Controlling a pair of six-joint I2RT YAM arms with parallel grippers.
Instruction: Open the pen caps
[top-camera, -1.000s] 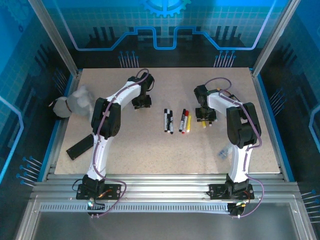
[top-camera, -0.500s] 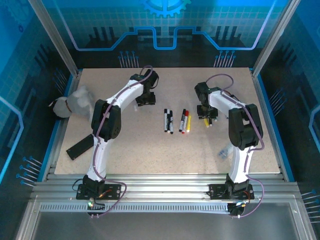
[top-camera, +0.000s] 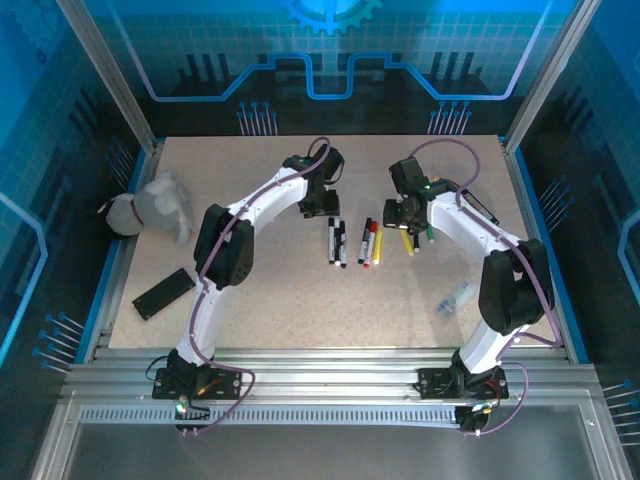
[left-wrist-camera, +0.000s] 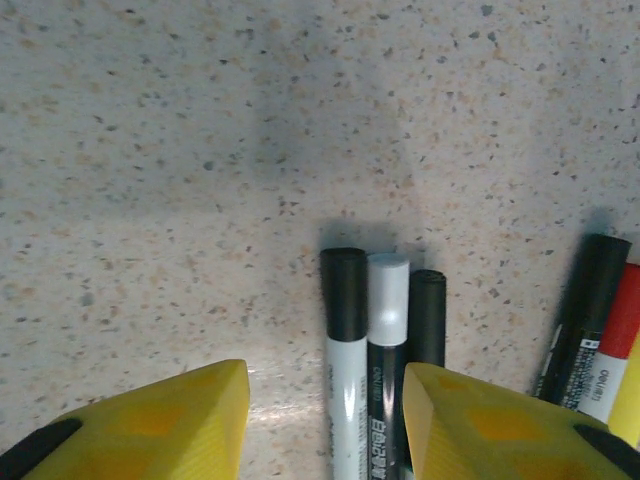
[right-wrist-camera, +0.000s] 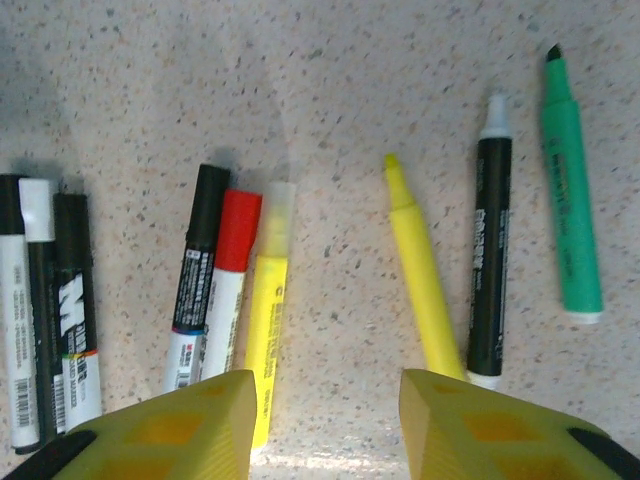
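over the table (top-camera: 280, 300) centre | left gripper (left-wrist-camera: 325, 420) part-open, empty, above three capped pens (left-wrist-camera: 386, 330) | right gripper (right-wrist-camera: 328, 420) likewise (uncapped trio (right-wrist-camera: 490, 250) beside) | step: choosing a capped pen | next: lower, clamp barrel

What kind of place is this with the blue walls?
Probably a robot lab booth: a white left arm and right arm bolted to a speckled table, blue walls around it, and marker pens laid out.
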